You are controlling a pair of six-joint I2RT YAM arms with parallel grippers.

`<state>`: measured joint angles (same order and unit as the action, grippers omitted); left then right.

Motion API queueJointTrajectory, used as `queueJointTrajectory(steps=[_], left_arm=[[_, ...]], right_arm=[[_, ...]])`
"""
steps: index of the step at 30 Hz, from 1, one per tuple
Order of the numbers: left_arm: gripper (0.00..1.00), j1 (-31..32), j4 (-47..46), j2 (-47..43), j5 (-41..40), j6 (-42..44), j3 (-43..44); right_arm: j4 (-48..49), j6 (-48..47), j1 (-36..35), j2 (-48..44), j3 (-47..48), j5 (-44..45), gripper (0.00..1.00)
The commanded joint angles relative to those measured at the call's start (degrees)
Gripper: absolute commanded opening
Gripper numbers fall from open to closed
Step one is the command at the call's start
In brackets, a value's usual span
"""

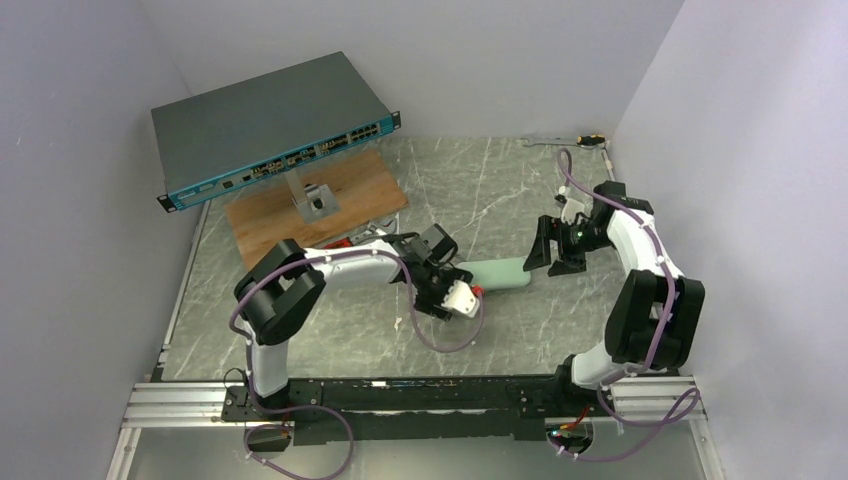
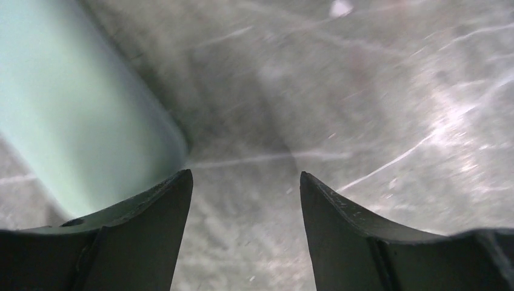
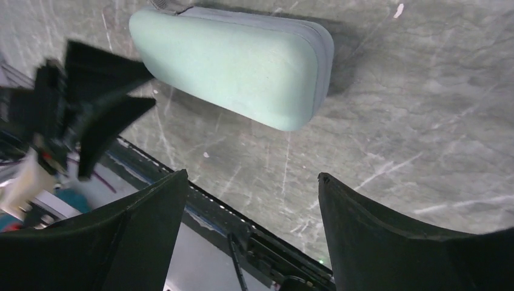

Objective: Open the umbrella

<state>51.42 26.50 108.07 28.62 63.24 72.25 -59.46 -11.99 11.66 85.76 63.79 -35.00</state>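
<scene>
Two grippers mine, both empty. My left gripper [image 2: 245, 176]: jaws parted, nothing between, mint sleeve [image 3: 236, 66] just beside one finger. Sleeve flat on table [image 3: 424, 121] between both grippers. Umbrella not visible, presumably inside. Expect light, slippery fabric over stiff core; pinch mid-body. My right gripper [image 3: 251, 176]: jaws wide, near sleeve's far end.

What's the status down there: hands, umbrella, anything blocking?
Both open, empty: left gripper, right gripper, one at each end. Pale mint-green fabric sleeve lies on grey marble table, ungrasped; no umbrella showing. Grey network switch stands back-left, apart.
</scene>
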Motion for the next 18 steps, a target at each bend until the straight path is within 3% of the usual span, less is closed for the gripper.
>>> queueJointTrajectory(steps=[1,5,11,18], left_arm=[[0.70,4.23,-2.47,-3.81,4.56,-3.11,-2.68],[0.70,5.27,-5.12,-8.74,8.36,-9.41,-5.53],[0.73,-3.68,-9.02,-16.00,11.64,-20.46,-11.29],[0.75,-10.51,-11.66,-29.19,7.65,-23.15,-23.16]], right_arm=[[3.54,5.19,0.29,2.85,-1.09,-4.47,0.80],[6.01,6.35,0.10,5.47,-3.22,-6.48,0.80],[9.88,7.30,-2.03,11.15,-1.89,-6.81,0.79],[10.78,-0.63,-8.74,19.02,6.41,-4.02,0.65]])
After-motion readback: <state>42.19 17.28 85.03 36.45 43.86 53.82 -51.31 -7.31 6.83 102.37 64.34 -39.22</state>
